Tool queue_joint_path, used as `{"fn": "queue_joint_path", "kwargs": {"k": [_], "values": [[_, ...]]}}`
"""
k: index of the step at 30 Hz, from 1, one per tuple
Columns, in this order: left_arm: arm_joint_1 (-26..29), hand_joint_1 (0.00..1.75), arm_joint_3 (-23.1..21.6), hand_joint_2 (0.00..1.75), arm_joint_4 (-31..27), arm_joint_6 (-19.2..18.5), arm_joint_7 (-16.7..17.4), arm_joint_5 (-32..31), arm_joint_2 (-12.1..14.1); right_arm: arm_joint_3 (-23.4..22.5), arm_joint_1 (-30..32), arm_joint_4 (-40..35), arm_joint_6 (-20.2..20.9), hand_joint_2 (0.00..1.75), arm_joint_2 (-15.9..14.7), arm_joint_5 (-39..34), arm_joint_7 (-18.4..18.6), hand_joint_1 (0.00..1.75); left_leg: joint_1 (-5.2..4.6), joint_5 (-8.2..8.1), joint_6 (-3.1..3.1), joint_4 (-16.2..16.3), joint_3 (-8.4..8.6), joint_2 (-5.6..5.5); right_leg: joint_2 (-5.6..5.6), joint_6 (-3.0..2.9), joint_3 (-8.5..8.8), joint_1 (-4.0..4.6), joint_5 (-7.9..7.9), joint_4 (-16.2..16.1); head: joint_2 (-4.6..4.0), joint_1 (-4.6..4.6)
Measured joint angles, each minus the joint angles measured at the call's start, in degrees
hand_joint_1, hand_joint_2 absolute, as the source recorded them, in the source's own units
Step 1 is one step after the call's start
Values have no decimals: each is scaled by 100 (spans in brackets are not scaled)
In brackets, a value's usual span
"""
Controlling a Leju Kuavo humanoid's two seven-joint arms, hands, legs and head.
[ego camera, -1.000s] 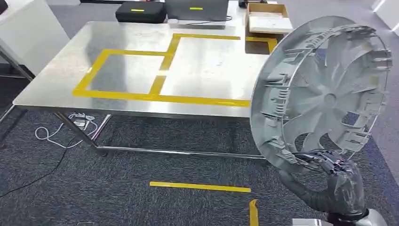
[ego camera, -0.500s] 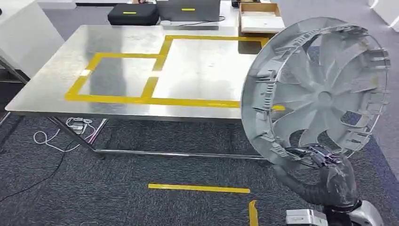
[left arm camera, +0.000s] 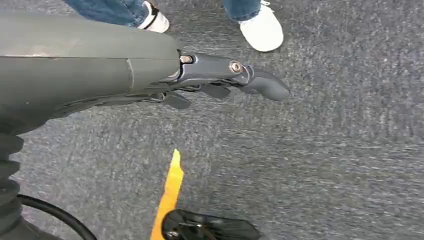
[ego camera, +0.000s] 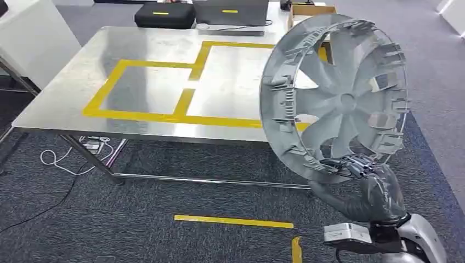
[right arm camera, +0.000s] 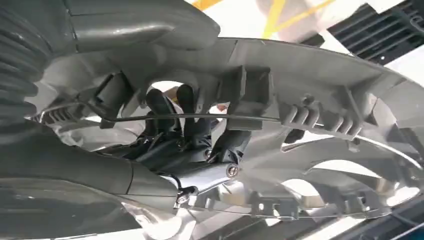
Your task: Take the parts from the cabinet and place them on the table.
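Note:
A large grey plastic wheel cover point(ego camera: 340, 98) with spokes and rim clips stands upright on its edge, in front of the right front part of the steel table point(ego camera: 71, 93). My right hand point(ego camera: 378, 192) grips its lower rim from below. In the right wrist view the dark fingers point(right arm camera: 170, 115) hook through an opening in the wheel cover point(right arm camera: 310, 75) by the wire ring. My left hand point(left arm camera: 210, 80) hangs over the carpet with nothing in it, thumb stretched out. Yellow tape marks two rectangles point(ego camera: 148, 87) on the tabletop.
A black case point(ego camera: 164, 15), a grey laptop point(ego camera: 230, 11) and a cardboard box point(ego camera: 307, 10) sit at the table's far edge. A white cabinet point(ego camera: 33, 38) stands at left. Cables point(ego camera: 71, 156) and yellow floor tape point(ego camera: 233, 221) lie on the carpet. A person's shoes point(left arm camera: 260, 30) are nearby.
The wheel cover and my right hand have moved left and up toward the table, now overlapping its right side. The view has shifted slightly.

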Motion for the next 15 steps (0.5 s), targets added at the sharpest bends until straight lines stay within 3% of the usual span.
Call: {"fn": "queue_joint_path", "kwargs": {"k": [1, 4, 6, 9, 10, 11, 12, 14, 15], "values": [[-7, 0, -4, 175, 15, 4, 0, -15, 2, 17, -83, 45, 63, 175, -4, -2, 39, 175, -1, -12, -25, 34, -31, -5, 8, -82, 53, -7, -49, -130, 0, -4], [-33, 0, -9, 175, 46, 9, 7, -52, 15, 57, -240, 214, 168, 175, -39, 28, 133, 175, 4, -22, -87, -6, -5, 3, 28, -173, 39, 5, -67, -109, 0, -22], [-52, 0, -13, 175, 63, 11, 7, -61, 41, 70, -257, 277, 183, 175, -61, 35, 144, 175, 12, -167, -156, 258, -89, 13, -6, -262, 124, -27, -101, -141, 0, -55], [-32, 0, -13, 175, 92, 11, 9, -72, 48, 96, -259, 389, 212, 175, -85, 35, 140, 175, 31, -672, -198, 1590, -813, 14, -20, -322, 191, -16, -173, -140, 0, -57], [-21, 0, -13, 175, 98, 11, 9, -72, 50, 109, -259, 424, 221, 175, -85, 35, 138, 175, 31, -692, -197, 1858, -1000, 14, -7, -323, 224, -12, -199, -140, 0, -61], [-17, 0, -13, 175, 105, 11, 9, -72, 55, 122, -260, 450, 238, 175, -85, 35, 138, 175, 30, -561, -186, 1840, -1044, 14, 1, -322, 268, -11, -228, -140, 0, -59], [-18, 0, -13, 175, 107, 11, 7, -72, 59, 135, -261, 476, 260, 175, -85, 35, 138, 175, 27, -280, -161, 1594, -985, 14, 10, -318, 326, -7, -268, -140, 0, -59], [-23, 0, -13, 175, 114, 11, 4, -74, 72, 160, -269, 535, 301, 175, -85, 48, 140, 175, 7, 410, -73, 623, -675, 14, 16, -295, 463, 5, -361, -141, 0, -59], [-15, 0, -13, 175, 120, 11, 2, -85, 89, 172, -269, 565, 327, 175, -85, 65, 146, 175, -21, 467, -18, 361, -549, 12, 9, -268, 422, -6, -402, -155, 0, -49]]}}
